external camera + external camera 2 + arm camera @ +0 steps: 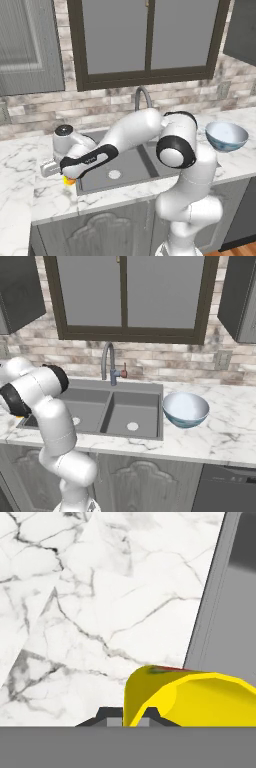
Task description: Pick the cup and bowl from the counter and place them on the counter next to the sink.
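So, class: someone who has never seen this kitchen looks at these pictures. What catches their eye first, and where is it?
First, the white robot arm bent low over the left end of the grey rectangular sink. Its jaws are shut on a small bright yellow cup above the white marble counter beside the basin. Next, the wide light-blue bowl standing on the counter right of the sink.
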Tool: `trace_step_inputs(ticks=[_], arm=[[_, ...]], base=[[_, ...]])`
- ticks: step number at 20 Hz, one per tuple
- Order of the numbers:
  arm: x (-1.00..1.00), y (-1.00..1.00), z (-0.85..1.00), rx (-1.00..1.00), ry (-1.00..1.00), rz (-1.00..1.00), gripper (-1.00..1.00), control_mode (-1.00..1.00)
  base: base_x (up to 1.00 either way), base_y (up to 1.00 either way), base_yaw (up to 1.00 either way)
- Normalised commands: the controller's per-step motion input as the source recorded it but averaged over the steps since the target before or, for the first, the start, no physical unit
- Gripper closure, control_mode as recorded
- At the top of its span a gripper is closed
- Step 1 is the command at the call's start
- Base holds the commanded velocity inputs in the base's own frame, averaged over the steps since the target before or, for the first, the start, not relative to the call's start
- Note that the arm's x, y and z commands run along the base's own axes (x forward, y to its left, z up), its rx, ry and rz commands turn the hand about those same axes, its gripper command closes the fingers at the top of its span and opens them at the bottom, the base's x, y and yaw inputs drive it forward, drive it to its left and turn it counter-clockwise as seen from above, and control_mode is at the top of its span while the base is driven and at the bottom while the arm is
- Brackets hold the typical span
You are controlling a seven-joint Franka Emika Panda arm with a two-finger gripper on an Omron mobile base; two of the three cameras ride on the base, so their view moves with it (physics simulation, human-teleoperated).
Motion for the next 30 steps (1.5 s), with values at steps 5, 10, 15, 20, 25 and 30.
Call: trace_step_inputs(ticks=[5,10,15,20,25,30], arm=[[0.1,0.06,-0.16,0.0,0.0,-0.01,1.0,-1.0],[0.01,0.1,-0.07,0.0,0.0,-0.01,1.0,-1.0],[0.0,0.15,-0.01,0.0,0.0,0.0,1.0,-1.0],[0.0,0.06,-0.08,0.0,0.0,0.0,1.0,-1.0],[0.0,0.0,-0.51,0.0,0.0,-0.03,1.0,-1.0],[0.0,0.0,-0.33,0.0,0.0,-0.01,1.0,-1.0]], base=[[0.0,0.0,0.0],[0.0,0.0,0.0],[0.0,0.0,0.0],[0.0,0.0,0.0],[0.0,0.0,0.0],[0.0,0.0,0.0]])
